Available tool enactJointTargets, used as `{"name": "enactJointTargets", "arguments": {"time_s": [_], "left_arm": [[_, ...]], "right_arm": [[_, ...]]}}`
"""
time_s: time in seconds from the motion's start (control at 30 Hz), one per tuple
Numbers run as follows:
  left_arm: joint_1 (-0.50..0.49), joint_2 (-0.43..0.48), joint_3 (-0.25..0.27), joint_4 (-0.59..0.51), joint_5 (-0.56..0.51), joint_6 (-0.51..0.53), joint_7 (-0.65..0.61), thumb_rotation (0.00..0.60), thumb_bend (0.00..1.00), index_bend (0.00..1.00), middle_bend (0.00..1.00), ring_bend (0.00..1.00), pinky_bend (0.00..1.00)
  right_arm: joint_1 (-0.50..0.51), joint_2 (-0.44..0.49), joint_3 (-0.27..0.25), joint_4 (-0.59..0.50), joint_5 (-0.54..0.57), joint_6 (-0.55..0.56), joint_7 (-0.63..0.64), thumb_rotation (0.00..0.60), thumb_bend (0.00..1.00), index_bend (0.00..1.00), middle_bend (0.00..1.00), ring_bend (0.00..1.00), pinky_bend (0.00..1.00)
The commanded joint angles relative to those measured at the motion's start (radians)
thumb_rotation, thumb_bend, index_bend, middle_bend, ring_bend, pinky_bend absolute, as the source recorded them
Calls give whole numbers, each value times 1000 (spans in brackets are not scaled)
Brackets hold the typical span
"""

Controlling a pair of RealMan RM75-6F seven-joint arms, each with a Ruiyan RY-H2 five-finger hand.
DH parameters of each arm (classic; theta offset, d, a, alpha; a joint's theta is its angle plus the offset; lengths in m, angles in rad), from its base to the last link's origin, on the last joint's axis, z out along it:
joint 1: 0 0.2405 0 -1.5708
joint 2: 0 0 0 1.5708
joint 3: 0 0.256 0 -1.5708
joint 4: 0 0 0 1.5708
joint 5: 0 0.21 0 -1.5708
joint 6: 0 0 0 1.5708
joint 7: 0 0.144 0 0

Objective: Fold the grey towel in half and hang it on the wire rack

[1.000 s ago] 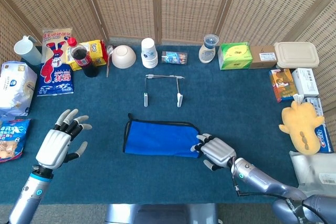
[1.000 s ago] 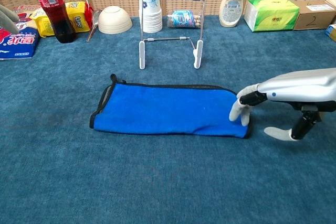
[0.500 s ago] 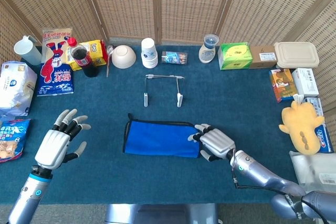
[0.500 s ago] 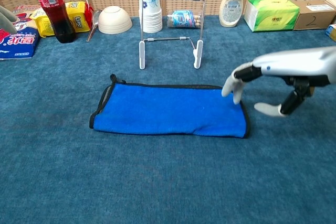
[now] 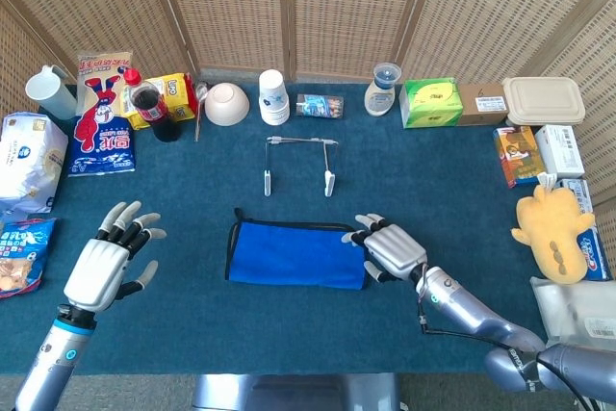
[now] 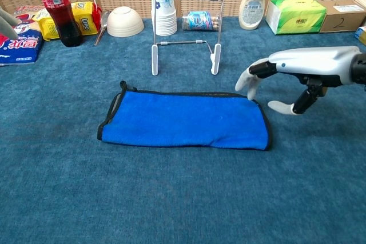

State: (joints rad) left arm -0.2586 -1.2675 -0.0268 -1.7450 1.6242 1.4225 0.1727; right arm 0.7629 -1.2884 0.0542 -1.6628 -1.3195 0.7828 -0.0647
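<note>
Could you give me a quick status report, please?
Both hands empty: left hand open, right hand open over towel's right end. Towel flat, blue. Wire rack bare, path unobstructed.

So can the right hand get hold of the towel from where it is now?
Probably yes. The right hand hovers open just beyond the blue towel's far right corner, and nothing lies between them on the carpet.

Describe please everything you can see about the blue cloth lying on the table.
The blue cloth with dark edging looks like soft towelling. It lies flat on the dark blue table cover as a long rectangle, seemingly doubled over, with a small dark loop at its left end. It sits in front of the wire rack with white feet, apart from it. The right hand hovers by its right far corner; contact cannot be judged.
</note>
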Motion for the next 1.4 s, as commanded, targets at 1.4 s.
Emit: {"name": "enactJointTargets", "arguments": {"time_s": [1.4], "left_arm": [[-124, 15, 30, 170, 88, -174, 162, 600, 241, 149, 153, 55, 0]], "right_arm": [[-306, 229, -12, -137, -33, 403, 64, 600, 504, 150, 254, 28, 0]]}}
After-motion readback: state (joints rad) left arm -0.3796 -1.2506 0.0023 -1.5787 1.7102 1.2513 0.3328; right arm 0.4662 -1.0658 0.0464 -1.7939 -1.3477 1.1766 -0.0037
